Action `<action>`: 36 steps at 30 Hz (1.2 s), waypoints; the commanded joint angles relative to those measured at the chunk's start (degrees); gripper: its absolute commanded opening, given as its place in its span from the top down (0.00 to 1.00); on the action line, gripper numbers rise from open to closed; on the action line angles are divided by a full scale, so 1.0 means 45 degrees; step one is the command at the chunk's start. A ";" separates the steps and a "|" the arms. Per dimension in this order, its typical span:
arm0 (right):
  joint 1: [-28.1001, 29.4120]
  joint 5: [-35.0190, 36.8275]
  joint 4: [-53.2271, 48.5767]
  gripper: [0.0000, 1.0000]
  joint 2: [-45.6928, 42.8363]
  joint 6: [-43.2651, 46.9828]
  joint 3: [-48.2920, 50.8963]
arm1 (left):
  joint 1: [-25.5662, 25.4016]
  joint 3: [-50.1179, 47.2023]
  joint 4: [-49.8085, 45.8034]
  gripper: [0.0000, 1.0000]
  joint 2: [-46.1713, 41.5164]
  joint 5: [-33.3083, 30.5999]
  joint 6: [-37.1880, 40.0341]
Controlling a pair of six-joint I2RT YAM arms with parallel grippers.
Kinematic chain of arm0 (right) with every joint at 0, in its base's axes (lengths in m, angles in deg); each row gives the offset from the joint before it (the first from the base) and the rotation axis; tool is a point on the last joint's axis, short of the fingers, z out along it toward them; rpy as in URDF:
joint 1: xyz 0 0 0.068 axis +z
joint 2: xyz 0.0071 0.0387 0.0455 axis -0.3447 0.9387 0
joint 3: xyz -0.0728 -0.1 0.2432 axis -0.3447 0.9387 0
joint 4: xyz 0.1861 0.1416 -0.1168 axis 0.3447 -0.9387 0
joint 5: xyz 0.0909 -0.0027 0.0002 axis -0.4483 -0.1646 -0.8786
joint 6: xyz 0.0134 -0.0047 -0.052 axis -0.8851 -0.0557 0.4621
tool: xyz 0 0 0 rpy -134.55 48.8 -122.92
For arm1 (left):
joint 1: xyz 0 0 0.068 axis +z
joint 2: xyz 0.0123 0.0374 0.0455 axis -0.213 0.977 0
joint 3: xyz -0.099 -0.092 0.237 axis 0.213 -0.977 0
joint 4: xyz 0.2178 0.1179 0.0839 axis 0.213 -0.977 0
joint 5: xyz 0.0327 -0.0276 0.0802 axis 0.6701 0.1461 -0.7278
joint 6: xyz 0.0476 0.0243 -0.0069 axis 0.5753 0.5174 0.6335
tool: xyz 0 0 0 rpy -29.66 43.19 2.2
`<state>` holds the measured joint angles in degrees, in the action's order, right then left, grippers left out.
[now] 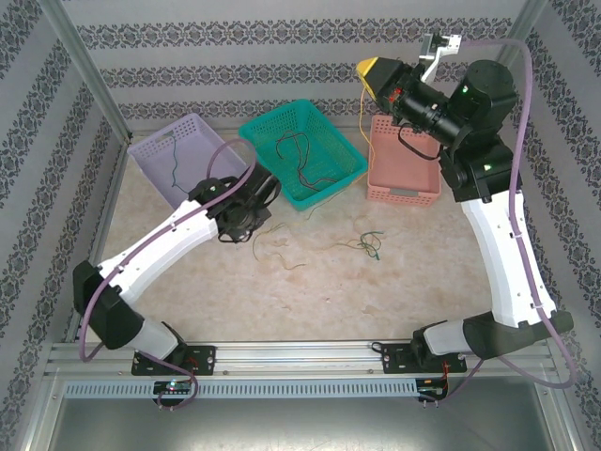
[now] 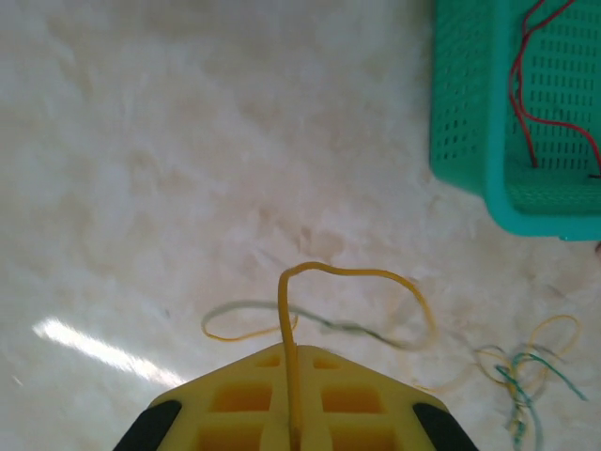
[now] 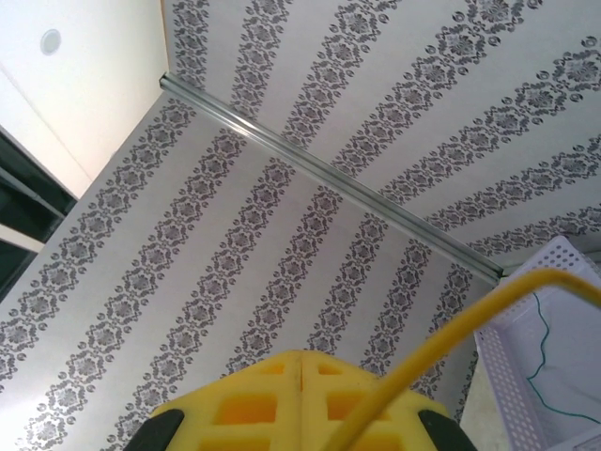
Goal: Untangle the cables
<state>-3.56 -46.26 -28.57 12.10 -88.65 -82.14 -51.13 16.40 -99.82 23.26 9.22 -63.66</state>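
The left tool (image 2: 287, 362) is closed on a yellow cable (image 2: 284, 319) that is looped on the table (image 2: 141, 188) near the green basket (image 2: 460, 122). The right tool (image 3: 302, 362) is raised above the pink basket (image 1: 404, 193) and is clamped on a yellow strand (image 3: 441, 344).

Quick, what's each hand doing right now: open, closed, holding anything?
Left hand: closed on the looped yellow cable.
Right hand: closed on the hanging yellow cable.
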 commanded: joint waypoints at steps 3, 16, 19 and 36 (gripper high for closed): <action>-0.0114 -0.0308 0.1124 1.00 -0.0485 0.0179 0.0347 | -0.0219 0.0697 -0.1918 1.00 -0.0081 -0.3256 0.3495; -0.0652 -0.0335 0.1283 1.00 -0.0485 0.0465 0.0135 | -0.2788 -0.2327 0.5576 1.00 -0.3604 -0.7491 0.7523; -0.0644 -0.0319 0.1376 1.00 -0.0591 0.0321 0.0638 | -0.0681 -0.4034 0.6152 1.00 -0.3753 -0.3142 0.5534; -0.3397 0.0160 0.0334 1.00 -0.0268 0.1039 -0.0477 | 0.0483 0.0457 0.5209 1.00 -0.0280 0.4219 0.1876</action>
<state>-16.44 -46.15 -27.41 10.07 -85.59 -80.90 -48.46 17.65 -76.54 17.47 18.42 -48.06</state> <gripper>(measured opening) 0.059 0.056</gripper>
